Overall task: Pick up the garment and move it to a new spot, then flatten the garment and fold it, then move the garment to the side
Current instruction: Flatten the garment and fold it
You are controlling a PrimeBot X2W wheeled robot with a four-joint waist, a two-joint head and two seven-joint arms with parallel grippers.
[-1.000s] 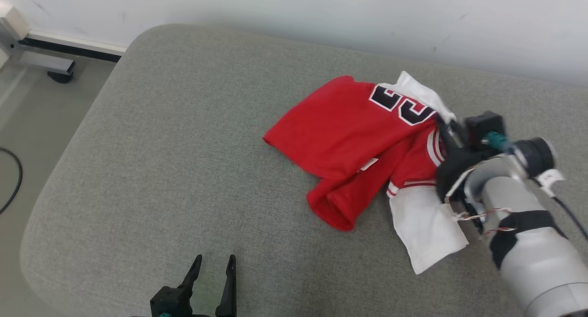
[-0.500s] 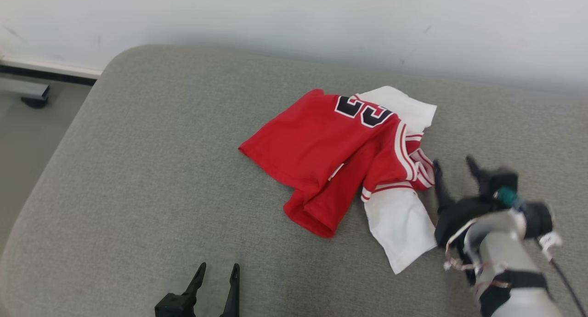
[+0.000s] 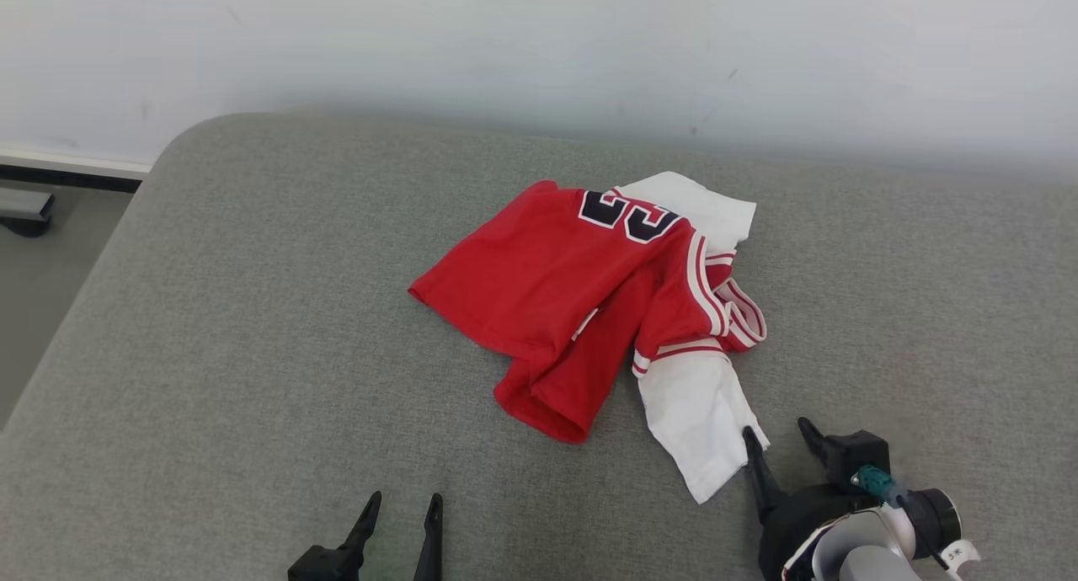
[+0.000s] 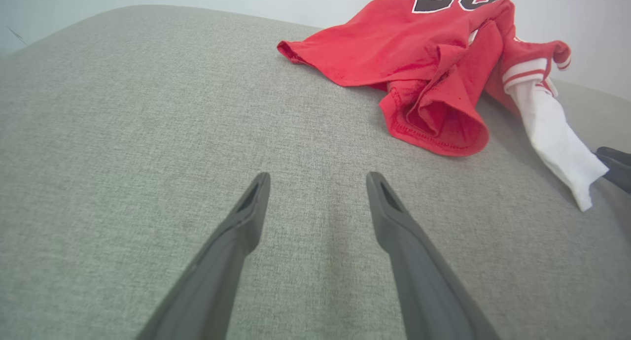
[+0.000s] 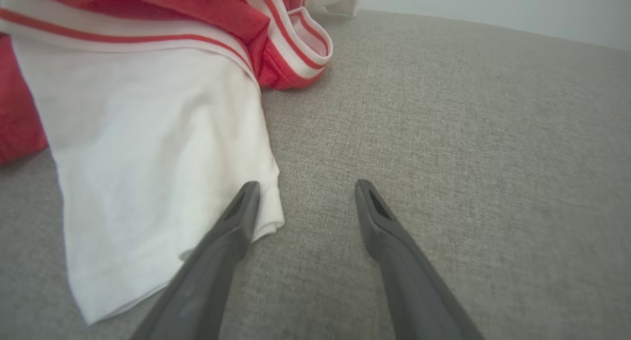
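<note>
Head view. A crumpled red garment (image 3: 581,303) with white sleeves and black numerals lies on a grey cushion (image 3: 253,354), right of its centre and towards the wall (image 3: 539,42). One white sleeve (image 3: 699,413) trails from the heap towards the near edge.

The right end effector (image 3: 776,428) sits at the lower right, fingers apart and holding nothing. Its left finger lies just beside the sleeve's cuff. In the right wrist view that fingertip overlaps the cuff's corner, but whether it touches the cloth cannot be told.

The left end effector (image 3: 405,497) is at the bottom edge, well apart from the garment. Its fingers are likewise spread and empty, over bare cushion.
</note>
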